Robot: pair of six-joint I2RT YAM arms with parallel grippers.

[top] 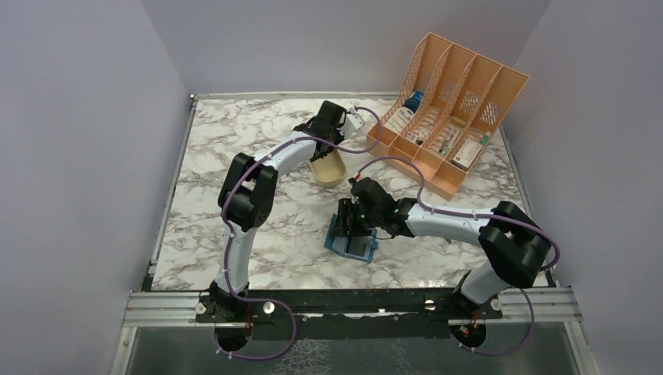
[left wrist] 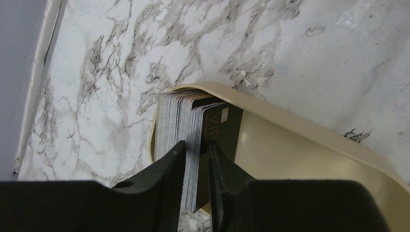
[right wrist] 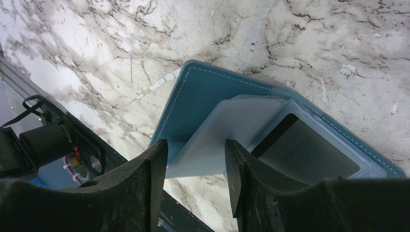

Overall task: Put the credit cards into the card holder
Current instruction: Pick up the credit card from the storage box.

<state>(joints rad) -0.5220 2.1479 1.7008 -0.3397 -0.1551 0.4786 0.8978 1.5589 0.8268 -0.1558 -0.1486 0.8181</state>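
Top view: left gripper (top: 335,147) is down in the tan tray (top: 327,176) by the orange rack (top: 461,101); right gripper (top: 353,226) sits over the card holder (top: 348,250), mid-table. Left wrist: jaws narrow, pinching a few credit cards (left wrist: 169,121) out of the upright stack. Right wrist: jaws half apart, around the card holder's pale flap.
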